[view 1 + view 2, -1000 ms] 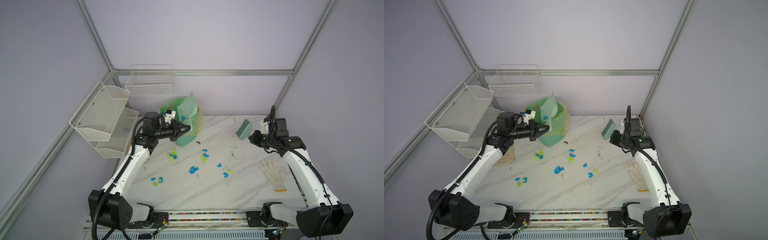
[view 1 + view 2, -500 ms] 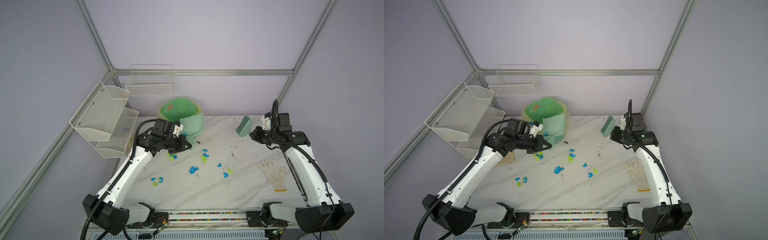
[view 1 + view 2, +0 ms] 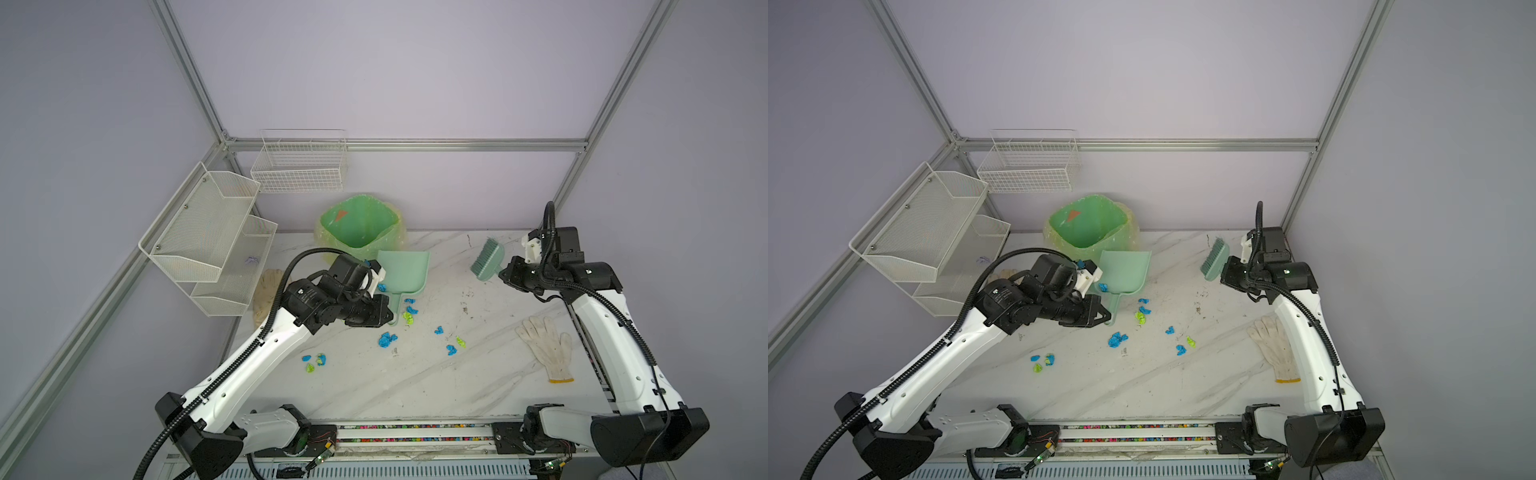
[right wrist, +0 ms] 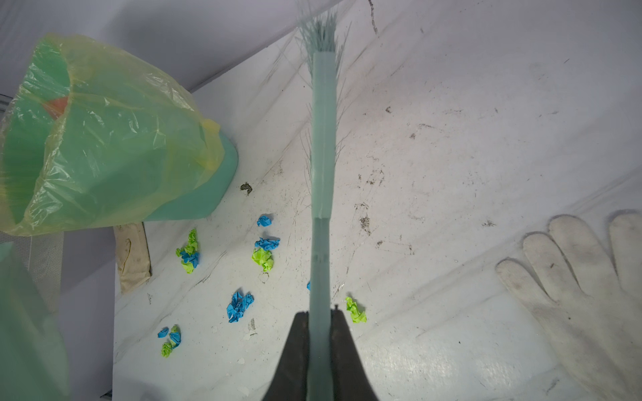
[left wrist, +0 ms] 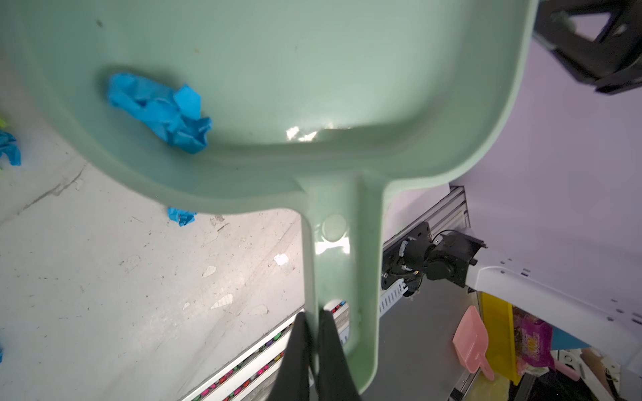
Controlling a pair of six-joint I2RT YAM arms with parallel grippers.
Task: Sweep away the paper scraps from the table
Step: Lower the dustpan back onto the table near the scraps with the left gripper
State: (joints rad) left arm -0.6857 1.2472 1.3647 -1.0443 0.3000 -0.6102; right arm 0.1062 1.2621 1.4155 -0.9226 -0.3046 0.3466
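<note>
Apparently between sweeps. Pinching the dustpan (image 3: 402, 272) by its handle in the left jaws beside the bin (image 3: 359, 226), the raised brush (image 3: 487, 261) in the right jaws. Paper scraps (image 3: 386, 340) mostly scattered on the surface (image 3: 415, 395), one blue wad (image 5: 159, 111) in the pan. Next, likely: lowering both beside a cluster.

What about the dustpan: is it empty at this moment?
No, one crumpled blue paper scrap lies inside the dustpan, close to its back wall, as the left wrist view shows.

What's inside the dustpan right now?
One crumpled blue paper scrap lies in the dustpan, near its back wall. The rest that shows is bare; the left wrist view cuts off the pan's front edge.
</note>
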